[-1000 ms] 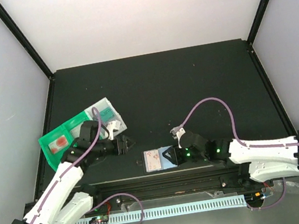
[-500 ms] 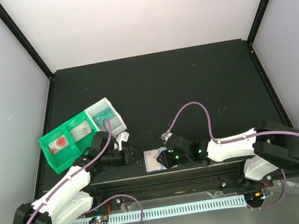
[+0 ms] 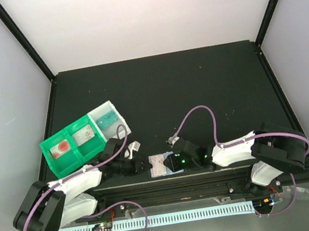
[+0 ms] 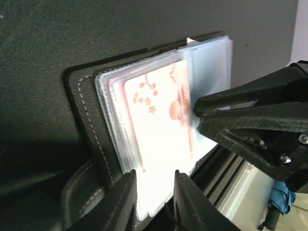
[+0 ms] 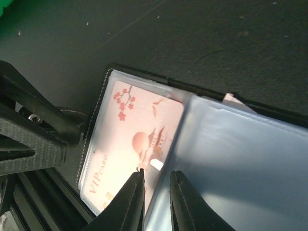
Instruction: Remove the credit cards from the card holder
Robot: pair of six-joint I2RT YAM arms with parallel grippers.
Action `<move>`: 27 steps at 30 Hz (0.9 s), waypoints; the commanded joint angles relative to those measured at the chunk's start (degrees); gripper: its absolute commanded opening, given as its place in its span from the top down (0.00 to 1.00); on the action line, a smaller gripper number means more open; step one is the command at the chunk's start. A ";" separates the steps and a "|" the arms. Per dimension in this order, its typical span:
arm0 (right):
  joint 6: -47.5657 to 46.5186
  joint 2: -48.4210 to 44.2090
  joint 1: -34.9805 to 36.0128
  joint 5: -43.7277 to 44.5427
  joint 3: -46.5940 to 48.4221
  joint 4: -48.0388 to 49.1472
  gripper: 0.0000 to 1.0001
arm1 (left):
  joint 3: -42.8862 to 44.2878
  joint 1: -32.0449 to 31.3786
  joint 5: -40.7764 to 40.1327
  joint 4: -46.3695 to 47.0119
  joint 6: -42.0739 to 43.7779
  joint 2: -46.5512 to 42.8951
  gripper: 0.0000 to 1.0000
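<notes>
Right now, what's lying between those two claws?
The open card holder, a pink-patterned card showing inside, sits between the left gripper and right gripper; the top view shows it.

- card holder: black cover, pale stitching, clear and pale blue sleeves
- card: white-pink, red blossom, sun and pagoda print
- tray, far left: green, one clear compartment
- table: black

Lab booth (white walls, black table)
</notes>
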 commanded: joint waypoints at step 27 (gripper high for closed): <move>-0.02 4.09 -9.22 -9.07 -6.42 15.61 0.98 | 1.23 -2.09 -6.73 9.45 -0.75 14.52 0.97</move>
